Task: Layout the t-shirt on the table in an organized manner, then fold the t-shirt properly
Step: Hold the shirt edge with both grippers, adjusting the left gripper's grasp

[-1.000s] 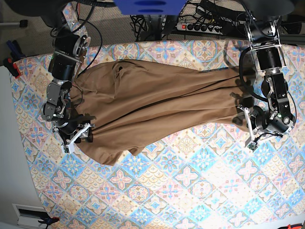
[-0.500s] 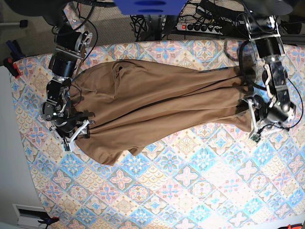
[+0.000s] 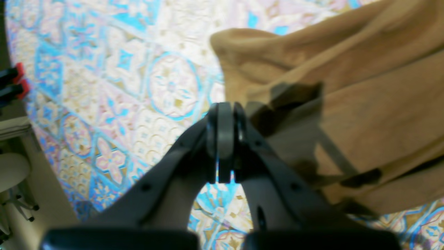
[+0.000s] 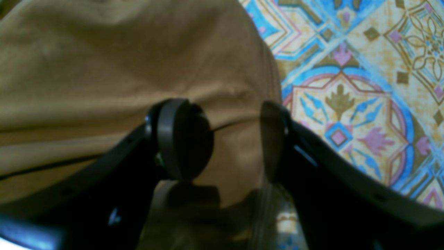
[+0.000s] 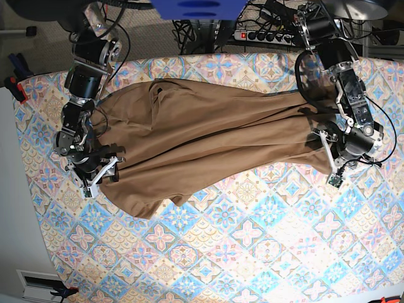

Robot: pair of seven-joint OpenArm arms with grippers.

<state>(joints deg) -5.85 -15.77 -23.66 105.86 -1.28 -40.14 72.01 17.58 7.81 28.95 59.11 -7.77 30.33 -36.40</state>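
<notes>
The tan-brown t-shirt (image 5: 202, 139) lies stretched and wrinkled across the far half of the patterned table (image 5: 252, 240). My left gripper (image 5: 332, 163) is at the shirt's right end. In the left wrist view it (image 3: 223, 139) is shut with its pads together and nothing between them, and the shirt (image 3: 364, 104) lies just to its right on the table (image 3: 138, 86). My right gripper (image 5: 101, 173) is at the shirt's left lower edge. In the right wrist view it (image 4: 236, 139) is open, just above the shirt's edge (image 4: 121, 69), with bare table (image 4: 364, 86) to the right.
A power strip (image 5: 265, 36) and cables lie behind the table's far edge. Red-tipped clamps (image 5: 16, 88) sit off the table's left edge, and a pair also shows in the left wrist view (image 3: 12, 81). The table's near half shows bare pattern.
My left arm has swung inward, and its gripper moved up toward the shirt's right end. My right gripper shifted slightly up and left along the shirt's edge. The shirt has barely moved.
</notes>
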